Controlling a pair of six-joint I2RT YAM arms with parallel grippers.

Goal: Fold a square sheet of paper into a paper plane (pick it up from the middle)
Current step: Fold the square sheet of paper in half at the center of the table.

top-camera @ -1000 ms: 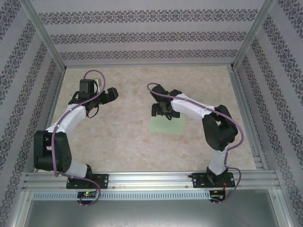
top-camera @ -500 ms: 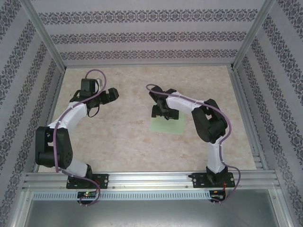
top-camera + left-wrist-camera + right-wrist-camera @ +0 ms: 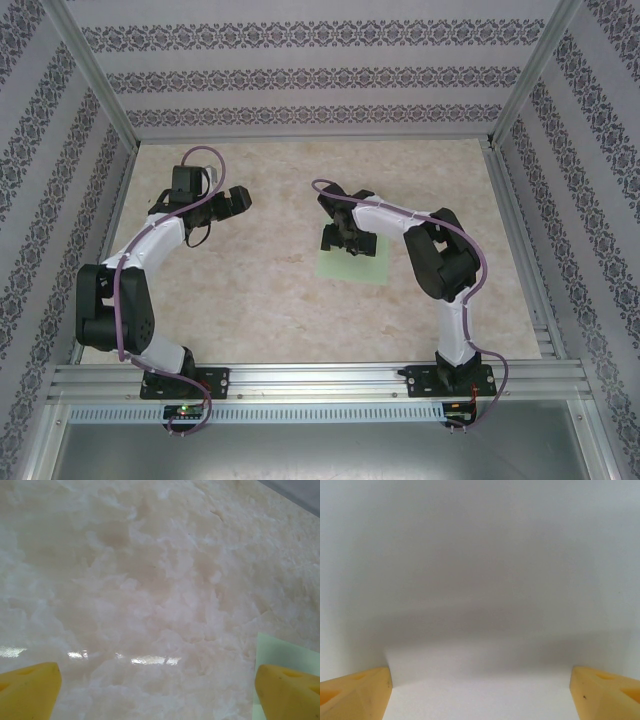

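the right gripper [image 3: 336, 242] hides part of the square sheet of paper's [image 3: 366, 268] far edge.

Mint-green paper [image 3: 360, 268], marbled beige table [image 3: 260, 290], maybe floral-striped walls [image 3: 300, 75]

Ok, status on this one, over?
Left gripper: jaws wide, over the table. Right gripper: jaws open, down at the square sheet of paper, contact unclear. Sheet flat, unfolded. Nothing in the way.

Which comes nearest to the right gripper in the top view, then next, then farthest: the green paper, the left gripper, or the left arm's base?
1. The green paper, directly under the right gripper.
2. The left gripper, off to its left and slightly farther back.
3. The left arm's base, at the near-left edge.
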